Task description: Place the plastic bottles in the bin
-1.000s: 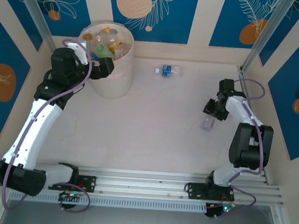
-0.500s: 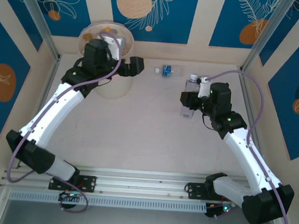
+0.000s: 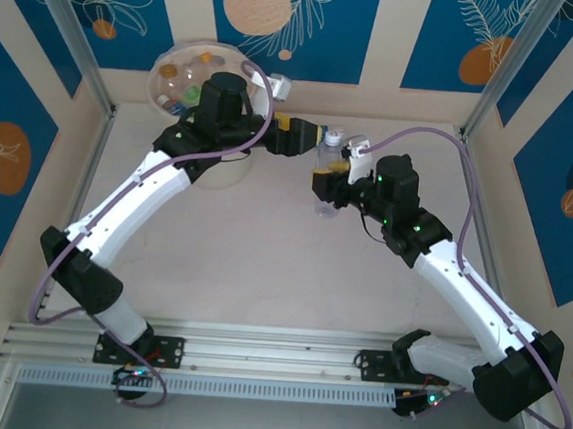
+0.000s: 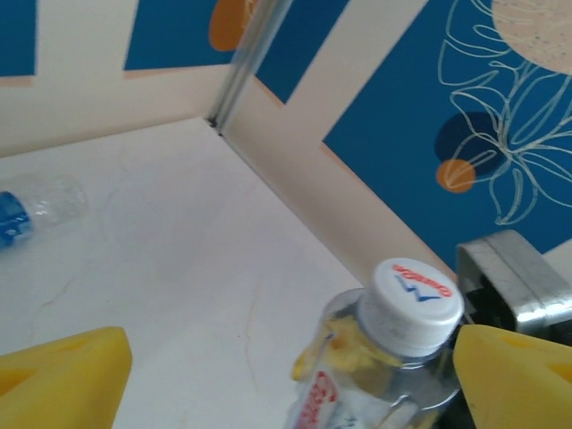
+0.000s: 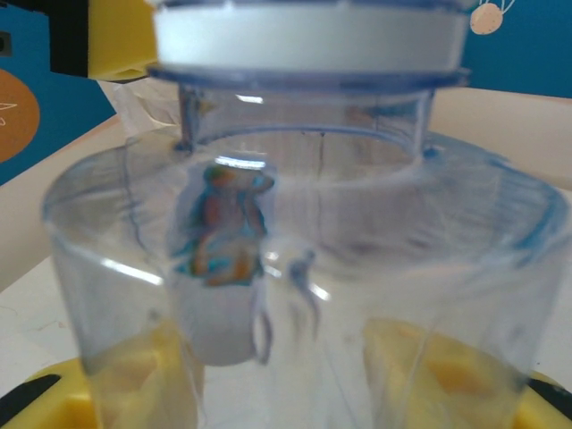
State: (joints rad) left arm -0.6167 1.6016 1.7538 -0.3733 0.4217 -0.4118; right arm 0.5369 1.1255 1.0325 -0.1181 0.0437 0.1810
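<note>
The white cap [image 4: 410, 302] on the clear bottle [image 4: 386, 395] has a small red word and a blue mark. I can't read the word. Red letters on its label [image 4: 309, 407] are cut off, so I can't read them either.

1. Bin [image 3: 165, 61]: a pale, translucent round tub, is standing upright at the far-left corner of the table [image 3: 262, 263]. It is holding several clear bottles [image 3: 188, 72], with green and orange caps showing at the open top.
2. Upright bottle [image 3: 328, 166]: clear, with a white cap [image 4: 413, 299] with red lettering and a red-and-white label. It is held vertical above the table, with the right gripper [image 3: 327, 186] clamping its middle.
3. Blue-label bottle [image 4: 31, 207]: clear, is lying on its side on the table, apart from the upright one.
</note>
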